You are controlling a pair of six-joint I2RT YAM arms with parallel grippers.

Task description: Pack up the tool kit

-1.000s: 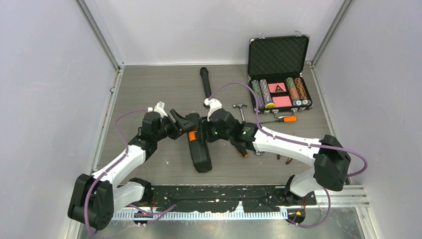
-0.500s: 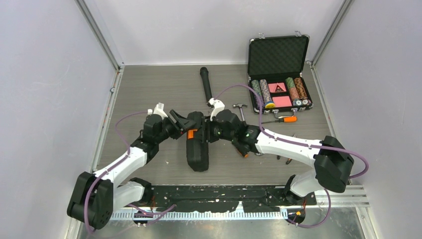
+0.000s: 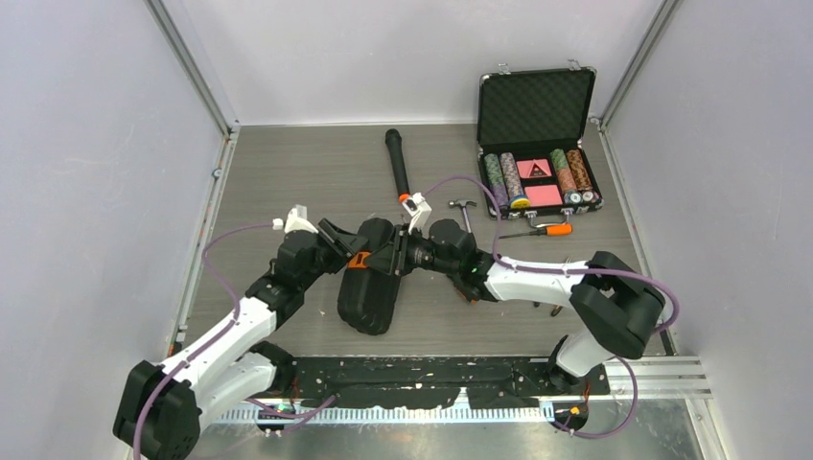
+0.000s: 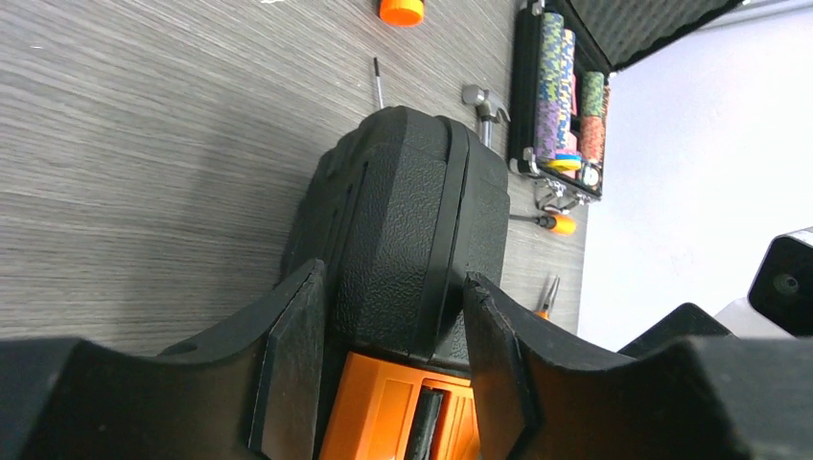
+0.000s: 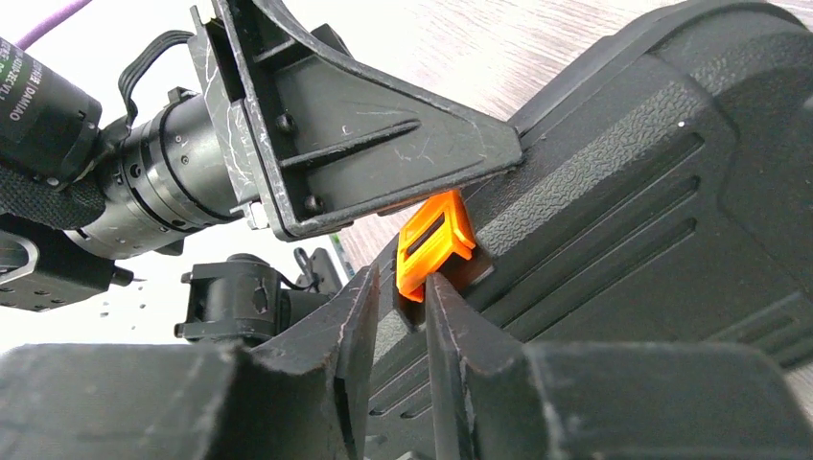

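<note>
The tool kit (image 3: 369, 287) is a black ribbed case, closed and standing on its long edge at the table's middle. My left gripper (image 3: 353, 251) is shut across its thickness at the latch end. In the left wrist view both pads (image 4: 297, 374) press the case (image 4: 412, 220) just above the orange latch (image 4: 383, 402). My right gripper (image 3: 391, 257) comes in from the right at the same end. In the right wrist view its fingers stand a narrow gap apart (image 5: 403, 287) around the lower tip of the latch (image 5: 433, 240). One fingertip (image 5: 436, 297) touches the latch from below.
An open poker chip case (image 3: 537, 144) stands at the back right. A black flashlight (image 3: 396, 163) lies behind the kit. A small hammer (image 3: 465, 213) and an orange-handled screwdriver (image 3: 542, 231) lie loose to the right, and pliers (image 4: 546, 292) lie nearer the front.
The kit has swung and shifted left with its near end, held between the two arms. Both grippers have narrowed. The right fingers have come in around the latch.
</note>
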